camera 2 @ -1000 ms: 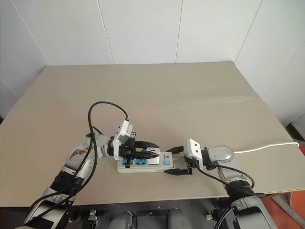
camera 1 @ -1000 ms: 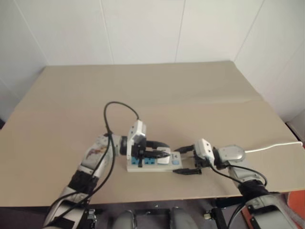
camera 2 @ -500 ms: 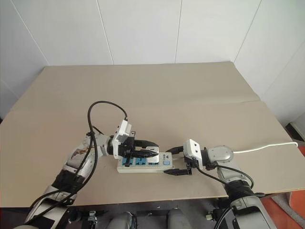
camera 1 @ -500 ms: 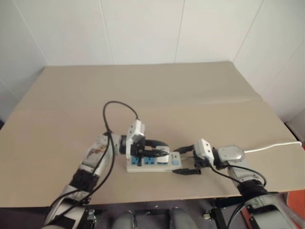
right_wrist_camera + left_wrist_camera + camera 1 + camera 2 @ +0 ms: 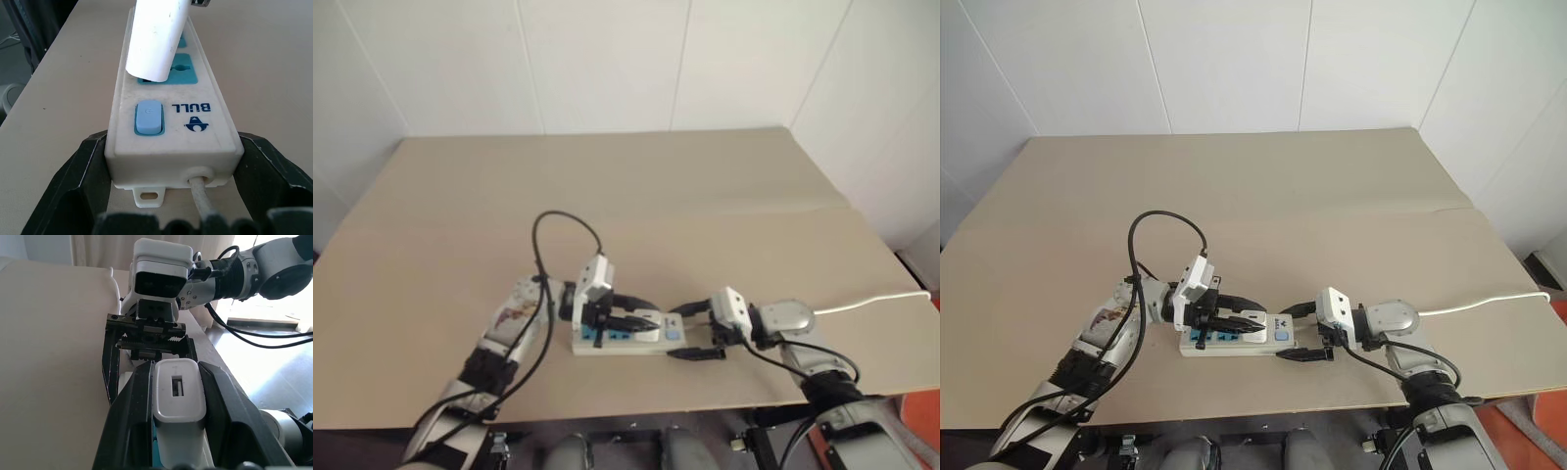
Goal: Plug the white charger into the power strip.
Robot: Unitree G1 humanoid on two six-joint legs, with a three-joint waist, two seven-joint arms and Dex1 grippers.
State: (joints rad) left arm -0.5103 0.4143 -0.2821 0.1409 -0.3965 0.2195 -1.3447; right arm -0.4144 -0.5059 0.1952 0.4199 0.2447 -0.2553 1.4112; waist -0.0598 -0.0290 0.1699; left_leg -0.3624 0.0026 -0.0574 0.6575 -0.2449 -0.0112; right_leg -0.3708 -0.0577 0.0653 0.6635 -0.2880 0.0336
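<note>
Charger (image 5: 179,404), a small plain white block with rounded edges and a slot in its end face, sits clamped between the left fingers (image 5: 131,431), tilted down onto the blue outlet face nearest the switch. The power strip (image 5: 171,117), cream-white with a small blue switch and white cable, lies near the tabletop's (image 5: 705,186) front edge. The right fingers (image 5: 78,186) clamp its switch end on both sides.
</note>
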